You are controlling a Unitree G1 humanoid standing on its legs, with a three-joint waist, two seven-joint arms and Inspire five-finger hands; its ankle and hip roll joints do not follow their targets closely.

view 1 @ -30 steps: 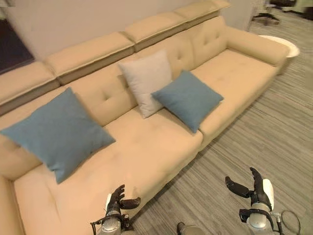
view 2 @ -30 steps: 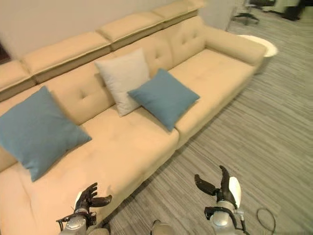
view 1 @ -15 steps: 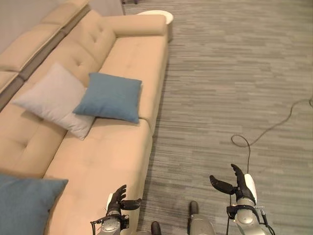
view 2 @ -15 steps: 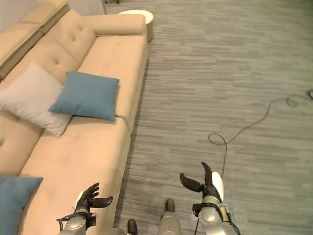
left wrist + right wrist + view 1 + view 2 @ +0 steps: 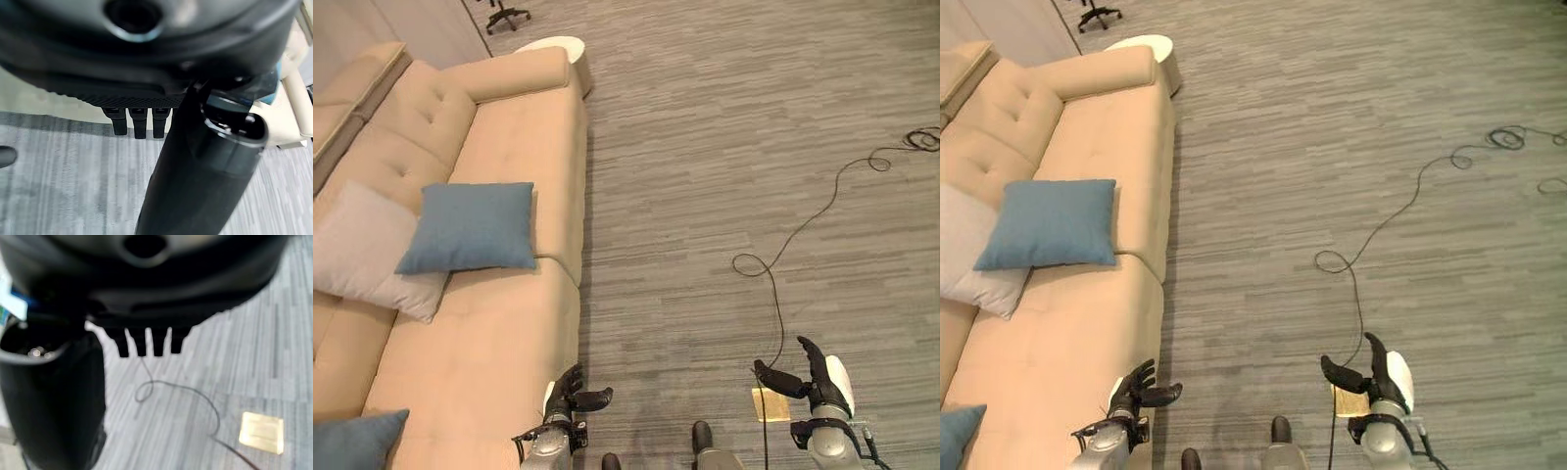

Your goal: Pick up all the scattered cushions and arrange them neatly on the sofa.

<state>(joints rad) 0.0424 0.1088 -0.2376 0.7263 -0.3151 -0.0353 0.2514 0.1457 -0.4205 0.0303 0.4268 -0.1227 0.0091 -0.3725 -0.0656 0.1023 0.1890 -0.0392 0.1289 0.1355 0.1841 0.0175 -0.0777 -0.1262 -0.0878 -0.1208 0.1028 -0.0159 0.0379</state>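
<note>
A beige sofa (image 5: 499, 147) runs along the left. On its seat a blue cushion (image 5: 470, 227) overlaps a pale grey cushion (image 5: 362, 259) that leans on the backrest. A corner of a second blue cushion (image 5: 352, 441) lies on the seat at the lower left. My left hand (image 5: 572, 394) hangs open and empty by the sofa's front edge. Over the carpet, well apart from the sofa, my right hand (image 5: 815, 382) is open and empty too. Each wrist view shows straight fingers (image 5: 139, 125) (image 5: 146, 343) with nothing held.
Grey striped carpet (image 5: 724, 147) spreads to the right of the sofa. A round white side table (image 5: 548, 45) stands past the sofa's far armrest, with an office chair base (image 5: 504, 12) beyond it. A brass floor plate (image 5: 770, 403) lies near my right hand.
The camera has swung to the right, so the sofa and cushions now sit at the picture's left and more carpet shows. Both hands keep the same open pose.
</note>
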